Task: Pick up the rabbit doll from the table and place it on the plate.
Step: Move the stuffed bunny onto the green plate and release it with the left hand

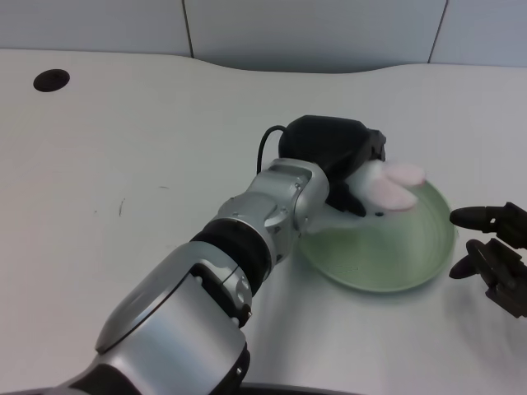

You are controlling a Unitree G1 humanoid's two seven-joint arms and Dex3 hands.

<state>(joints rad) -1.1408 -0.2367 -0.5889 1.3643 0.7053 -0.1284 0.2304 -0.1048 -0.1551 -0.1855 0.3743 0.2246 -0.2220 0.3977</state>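
While the left hand (333,156) hung over the far-left rim of the plate (412,271), its fingers (352,202) were curled around the rabbit (387,185), which they held above the plate's inner slope. Only part of the rabbit showed: a white body tucked against the dark palm and two pale pink ears sticking out toward the right edge of the table (123,164), one lying above the other. Whether the rabbit's underside touched the plate could not be told, since the hand covered that spot. The plate was a pale green, shallow dish with fine concentric ridges, and it sat on the near-right part of the table. The left forearm (272,210), silver with a black band at the wrist, reached in from the near-left corner and slanted up toward the plate, its wrist overlapping the plate's left rim. A black cable (265,144) looped out from the back of the hand. The right hand (494,247) rested just beside the plate's right rim, its dark fingertips pointing toward the dish, apart from it. Near the far-left corner of the table a small dark round hole (51,80) marked the white surface.
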